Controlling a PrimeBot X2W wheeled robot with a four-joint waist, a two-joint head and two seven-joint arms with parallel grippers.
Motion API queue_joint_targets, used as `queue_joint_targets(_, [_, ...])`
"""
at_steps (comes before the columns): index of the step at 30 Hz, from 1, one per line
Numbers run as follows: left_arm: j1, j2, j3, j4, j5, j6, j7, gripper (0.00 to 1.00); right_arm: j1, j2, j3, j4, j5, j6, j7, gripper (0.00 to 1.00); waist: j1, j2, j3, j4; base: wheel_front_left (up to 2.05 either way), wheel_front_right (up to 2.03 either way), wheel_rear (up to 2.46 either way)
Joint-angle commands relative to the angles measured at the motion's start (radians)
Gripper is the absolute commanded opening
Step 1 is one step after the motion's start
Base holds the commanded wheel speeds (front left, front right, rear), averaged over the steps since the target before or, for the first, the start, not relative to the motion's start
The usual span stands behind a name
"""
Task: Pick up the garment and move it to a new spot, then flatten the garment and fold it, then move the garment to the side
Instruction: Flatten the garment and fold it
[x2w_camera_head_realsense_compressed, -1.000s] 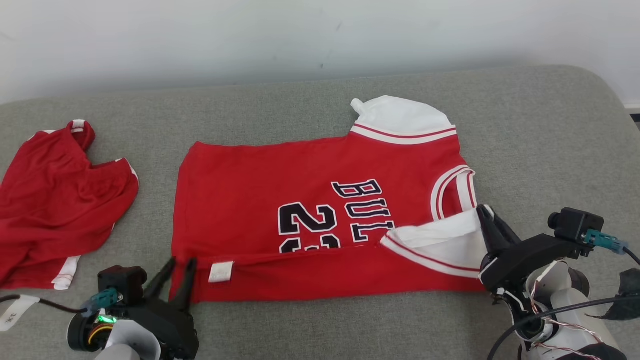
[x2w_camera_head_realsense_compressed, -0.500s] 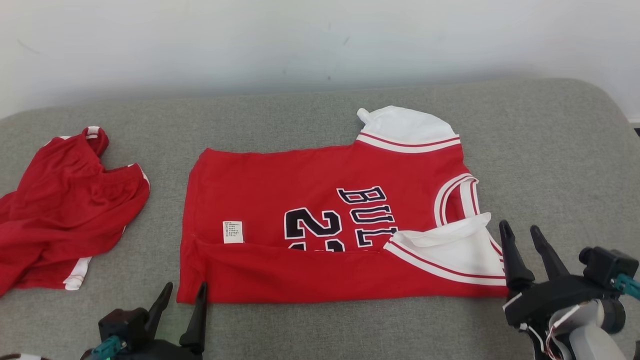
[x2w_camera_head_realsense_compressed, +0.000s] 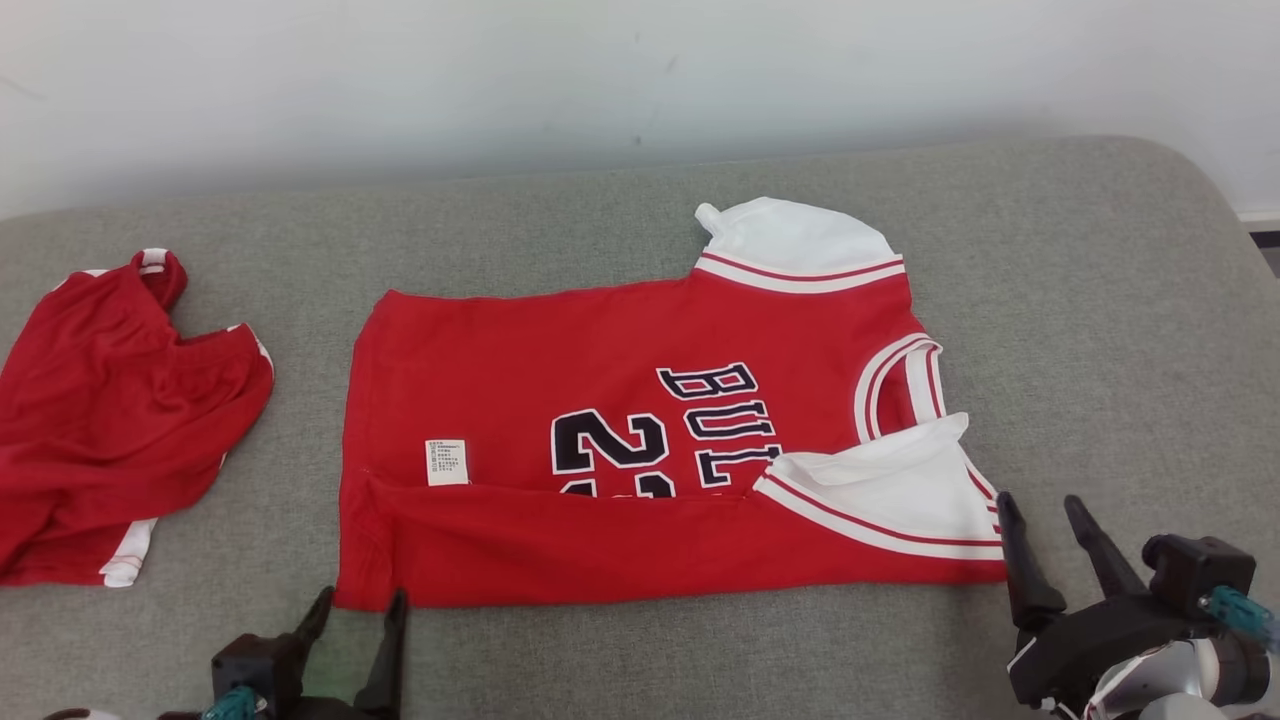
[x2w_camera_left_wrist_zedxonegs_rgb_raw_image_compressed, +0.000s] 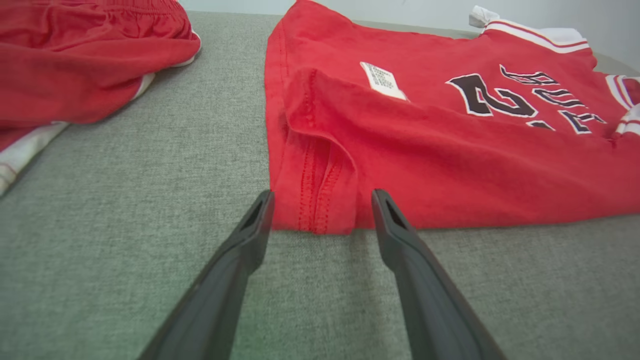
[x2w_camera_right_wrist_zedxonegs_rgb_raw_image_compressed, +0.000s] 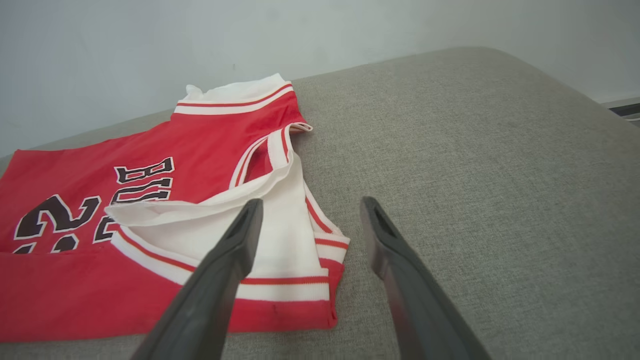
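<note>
Seen from my remote station: the red jersey lies mid-cushion on the grey cushion, its near edge folded over. My left gripper and right gripper sit along the cushion's front, fingers spread, empty. A second red garment lies at the cushion's left end.

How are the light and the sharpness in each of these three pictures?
Head view: even, soft light, no glare; the jersey lettering reads clearly. Left wrist view: the left tool blurs toward the bottom edge, the jersey's stitching is sharp. Right wrist view: flat light, hardly any shadow under the right tool.
</note>
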Motion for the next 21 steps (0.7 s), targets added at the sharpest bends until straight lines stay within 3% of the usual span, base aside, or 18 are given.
queue_joint_targets(1, [-0.012,0.012,0.0,0.017,0.016,0.008,-0.011,1.0,0.018,0.005,0.005,0.002,-0.019,0.001,0.001,1.0,0.0,-0.0001,0.004,-0.005,0.0,0.0,0.0])
queue_joint_targets(21, [-0.055,0.003,0.01,0.127,0.007,-0.014,-0.031,1.0,-0.047,0.035,0.035,0.178,-0.104,0.001,-0.007,1.0,0.0,-0.0001,0.028,-0.011,0.0,0.0,0.0])
